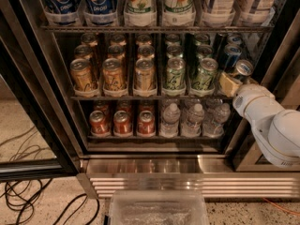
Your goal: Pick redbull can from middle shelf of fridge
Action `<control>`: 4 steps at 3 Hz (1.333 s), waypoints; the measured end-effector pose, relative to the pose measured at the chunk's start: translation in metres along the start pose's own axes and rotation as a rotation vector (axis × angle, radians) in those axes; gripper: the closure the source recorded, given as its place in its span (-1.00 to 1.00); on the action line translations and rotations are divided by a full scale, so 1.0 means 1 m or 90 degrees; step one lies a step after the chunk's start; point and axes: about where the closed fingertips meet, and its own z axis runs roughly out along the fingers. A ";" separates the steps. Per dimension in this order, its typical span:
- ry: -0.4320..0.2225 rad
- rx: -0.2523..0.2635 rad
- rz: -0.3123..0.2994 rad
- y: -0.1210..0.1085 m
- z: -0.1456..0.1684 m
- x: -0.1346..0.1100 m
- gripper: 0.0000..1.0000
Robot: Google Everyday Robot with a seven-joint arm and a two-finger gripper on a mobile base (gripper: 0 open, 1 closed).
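While my gripper point(230, 84) sits by the redbull can point(242, 69) at the middle shelf's point(154, 96) right end, grip unclear to me, a nudge might topple it.

You have one view here, set in front of the open fridge point(154, 165) and tilted down, close enough that its racks fill the frame. The middle shelf point(150, 96) sits mid-picture, with floor point(42, 210) and cables point(18, 196) along the bottom edge. The arm point(276, 130) shows at the right edge, and the tool point(234, 81) is at that shelf's right end.
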 end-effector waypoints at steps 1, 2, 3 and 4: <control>0.002 -0.008 -0.002 0.003 0.000 0.001 1.00; 0.002 -0.008 -0.002 0.003 0.000 -0.001 1.00; -0.037 -0.020 -0.013 0.010 -0.009 -0.021 1.00; -0.115 -0.016 -0.046 -0.016 -0.035 -0.052 1.00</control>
